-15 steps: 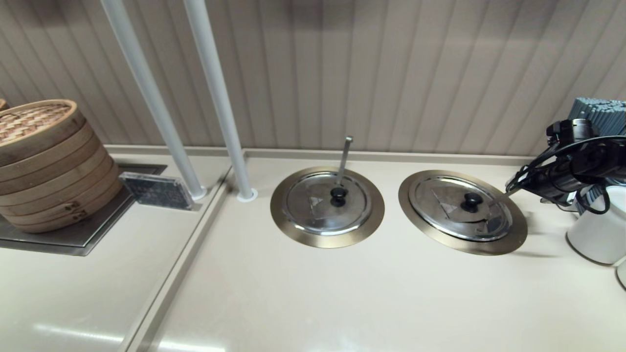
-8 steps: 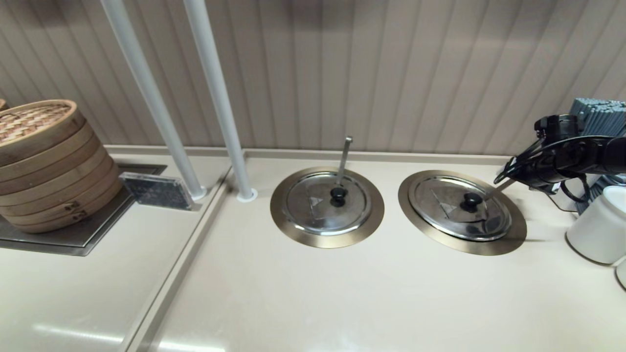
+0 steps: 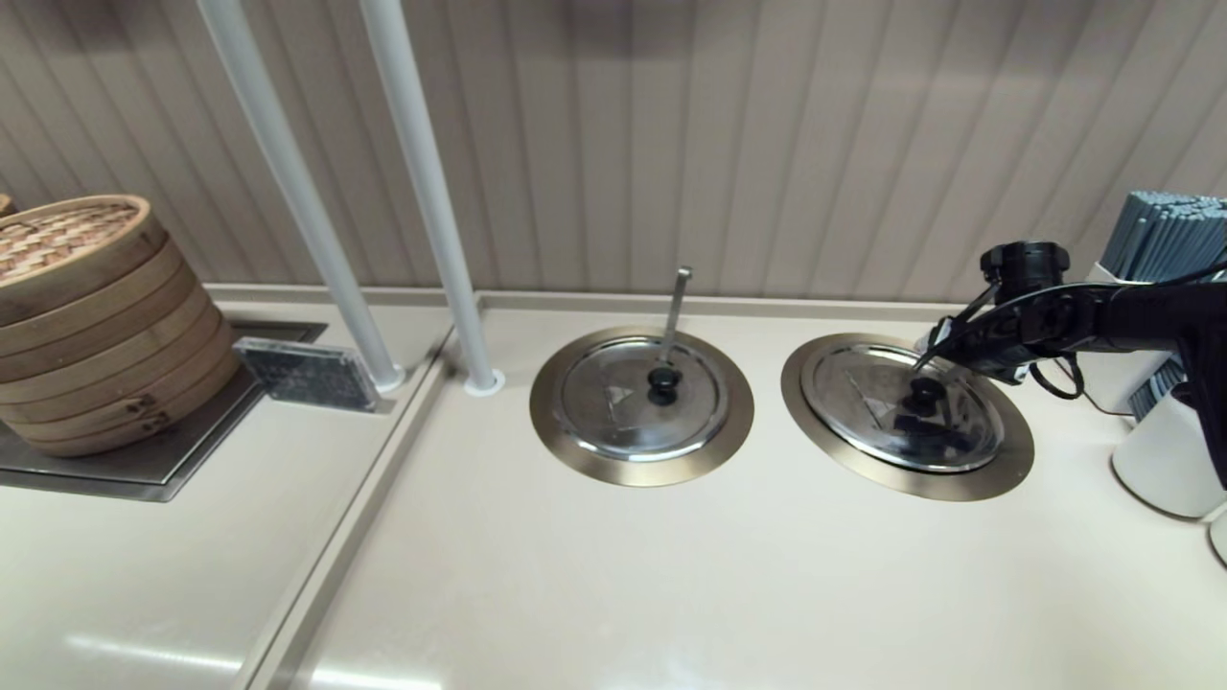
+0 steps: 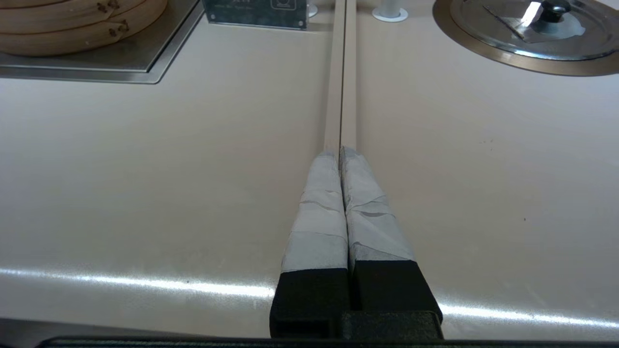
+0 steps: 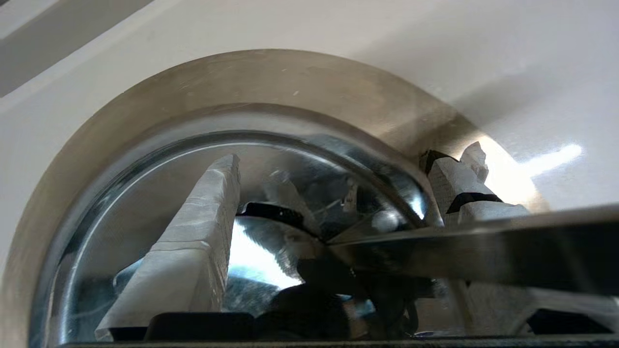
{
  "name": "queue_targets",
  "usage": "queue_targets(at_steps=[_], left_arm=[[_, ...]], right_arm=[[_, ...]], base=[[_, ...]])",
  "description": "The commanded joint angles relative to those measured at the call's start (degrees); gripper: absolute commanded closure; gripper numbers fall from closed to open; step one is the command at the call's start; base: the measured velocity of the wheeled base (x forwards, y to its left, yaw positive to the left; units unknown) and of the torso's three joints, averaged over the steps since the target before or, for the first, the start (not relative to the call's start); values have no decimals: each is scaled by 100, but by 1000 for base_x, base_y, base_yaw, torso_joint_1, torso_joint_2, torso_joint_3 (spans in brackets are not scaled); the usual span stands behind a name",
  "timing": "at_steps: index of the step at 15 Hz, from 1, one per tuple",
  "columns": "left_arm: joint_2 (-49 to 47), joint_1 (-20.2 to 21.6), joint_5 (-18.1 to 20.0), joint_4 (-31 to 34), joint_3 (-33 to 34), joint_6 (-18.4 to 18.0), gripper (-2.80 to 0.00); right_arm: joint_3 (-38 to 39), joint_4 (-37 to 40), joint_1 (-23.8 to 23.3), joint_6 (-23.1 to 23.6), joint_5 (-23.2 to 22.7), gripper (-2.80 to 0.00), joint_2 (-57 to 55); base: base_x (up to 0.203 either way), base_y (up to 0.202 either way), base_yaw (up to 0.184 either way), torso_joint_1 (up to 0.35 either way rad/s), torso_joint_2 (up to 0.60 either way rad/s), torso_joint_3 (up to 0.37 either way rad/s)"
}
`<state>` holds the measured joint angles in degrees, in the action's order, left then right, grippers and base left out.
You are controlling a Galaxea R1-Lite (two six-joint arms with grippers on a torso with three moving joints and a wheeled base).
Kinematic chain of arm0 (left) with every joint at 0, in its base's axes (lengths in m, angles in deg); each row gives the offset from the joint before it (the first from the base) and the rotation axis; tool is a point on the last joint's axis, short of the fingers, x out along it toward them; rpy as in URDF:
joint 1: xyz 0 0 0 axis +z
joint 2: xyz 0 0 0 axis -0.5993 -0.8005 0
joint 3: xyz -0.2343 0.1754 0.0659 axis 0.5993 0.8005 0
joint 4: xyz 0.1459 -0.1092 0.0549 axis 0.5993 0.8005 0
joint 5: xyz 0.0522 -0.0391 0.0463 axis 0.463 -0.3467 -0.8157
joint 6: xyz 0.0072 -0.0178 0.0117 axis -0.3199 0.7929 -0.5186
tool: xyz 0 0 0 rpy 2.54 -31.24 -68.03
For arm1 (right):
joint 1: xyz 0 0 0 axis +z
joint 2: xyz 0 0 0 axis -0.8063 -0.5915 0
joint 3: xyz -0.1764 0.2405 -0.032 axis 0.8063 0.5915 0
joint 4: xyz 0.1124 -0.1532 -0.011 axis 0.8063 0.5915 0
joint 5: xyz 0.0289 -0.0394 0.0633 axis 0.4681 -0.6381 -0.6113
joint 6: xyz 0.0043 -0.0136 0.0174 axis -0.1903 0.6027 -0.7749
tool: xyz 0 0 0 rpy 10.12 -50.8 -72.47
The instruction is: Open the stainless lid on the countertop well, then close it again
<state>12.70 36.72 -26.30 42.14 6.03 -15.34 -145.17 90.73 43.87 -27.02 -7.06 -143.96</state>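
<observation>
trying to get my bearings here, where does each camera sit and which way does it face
Head view: high on the robot, looking down at the counter with two lidded wells; the right gripper reaches over the stainless lid.
Left wrist view: low behind the shut left gripper, facing along the counter.
Right wrist view: behind the open right gripper, close above the stainless lid.
Shared: head and left wrist views both show the other lid.

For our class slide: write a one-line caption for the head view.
Right tool, open, poised above the stainless lid on the countertop well.
</observation>
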Motion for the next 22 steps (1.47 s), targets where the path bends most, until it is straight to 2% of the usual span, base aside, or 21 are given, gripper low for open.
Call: queue_targets(at_steps=[1, 4, 6, 10, 14, 16, 19, 22], left_arm=[[0, 1, 0, 3, 2, 0, 0], [0, 1, 0, 0, 1, 0, 0], [0, 1, 0, -3, -1, 0, 0], [0, 1, 0, -3, 0, 0, 0], [0, 1, 0, -3, 7, 0, 0], [0, 1, 0, -3, -1, 0, 0], [0, 1, 0, -3, 7, 0, 0], [0, 1, 0, -3, -1, 0, 0]], right_arm=[[65, 22, -5, -21, 9, -280, 120], [515, 30, -122, -33, -7, -280, 553], [1125, 27, -146, -34, -42, -280, 1038], [2449, 19, -151, -27, -668, -280, 2337], [3577, 16, -153, 0, -1044, -280, 3650], [4256, 14, -156, 195, -1363, -280, 4591], [5360, 15, -158, 819, -1922, -280, 6157], [6339, 33, -145, 1159, -2139, -280, 7677]], base=[[0, 0, 0, 0, 0, 0], [0, 0, 0, 0, 0, 0], [0, 0, 0, 0, 0, 0], [0, 0, 0, 0, 0, 0], [0, 0, 0, 0, 0, 0], [0, 0, 0, 0, 0, 0], [0, 0, 0, 0, 0, 0], [0, 0, 0, 0, 0, 0]])
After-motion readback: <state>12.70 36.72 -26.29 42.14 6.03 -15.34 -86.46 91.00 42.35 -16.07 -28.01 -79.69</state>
